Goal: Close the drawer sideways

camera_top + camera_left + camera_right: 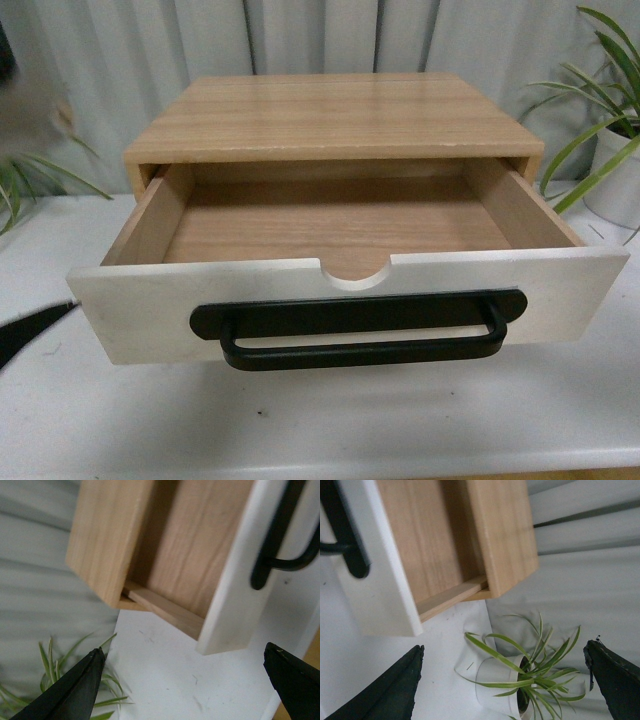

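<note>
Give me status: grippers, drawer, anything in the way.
Left gripper open, right gripper open, both off the drawer. Drawer pulled far out of wooden cabinet. Potted plants flank cabinet, outside drawer's travel.

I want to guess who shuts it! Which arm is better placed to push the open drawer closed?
Probably left. The left end effector, open, faces the drawer at its white front corner; the right end effector faces mostly the potted plant beside that end. Close call.

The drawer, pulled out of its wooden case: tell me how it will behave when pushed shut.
The drawer looks like rigid wood, so it should slide without flexing. It is empty, so probably light. The case just sits on the table, so a push may shove the whole unit back.
</note>
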Motion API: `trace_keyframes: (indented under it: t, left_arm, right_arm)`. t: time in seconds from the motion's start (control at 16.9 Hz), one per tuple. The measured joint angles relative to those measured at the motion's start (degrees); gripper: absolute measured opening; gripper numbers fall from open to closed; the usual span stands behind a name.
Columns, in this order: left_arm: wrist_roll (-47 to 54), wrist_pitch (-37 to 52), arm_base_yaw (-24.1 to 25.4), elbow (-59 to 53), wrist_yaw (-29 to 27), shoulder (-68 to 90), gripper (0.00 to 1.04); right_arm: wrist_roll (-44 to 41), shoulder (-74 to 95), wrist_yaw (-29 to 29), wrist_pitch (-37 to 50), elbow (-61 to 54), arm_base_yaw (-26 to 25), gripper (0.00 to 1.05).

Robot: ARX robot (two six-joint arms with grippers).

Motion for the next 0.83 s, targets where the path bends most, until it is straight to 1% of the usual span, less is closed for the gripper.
trace_keyframes:
  t: [0.06, 0.18, 0.59, 0.71, 0.83]
  left_arm:
    - [2.73, 0.26, -1.38, 0.02, -0.09, 0.98, 0.98]
    - [4.83, 1.33, -2.54, 0.37, -0.42, 2.73, 0.98]
    - [5.88, 5.03, -3.1, 1.14, -2.16, 6.97, 0.98]
    - [5.97, 7.69, -3.15, 2.16, -3.65, 11.21, 0.98]
    - [6.43, 9.75, -2.45, 2.34, -4.72, 15.23, 0.98]
  right_arm:
    - [-4.42, 1.16, 0.02, -2.29, 0.26, -0.02, 0.98]
    - [-7.63, 2.73, 0.02, -3.56, 0.48, -0.02, 0.98]
    - [-9.92, 5.27, 0.55, -3.39, 1.05, 0.04, 0.98]
    - [-10.08, 7.8, 1.46, -2.38, 1.86, 1.27, 0.98]
    - [-7.85, 10.84, 1.55, -0.31, 2.36, 2.6, 0.98]
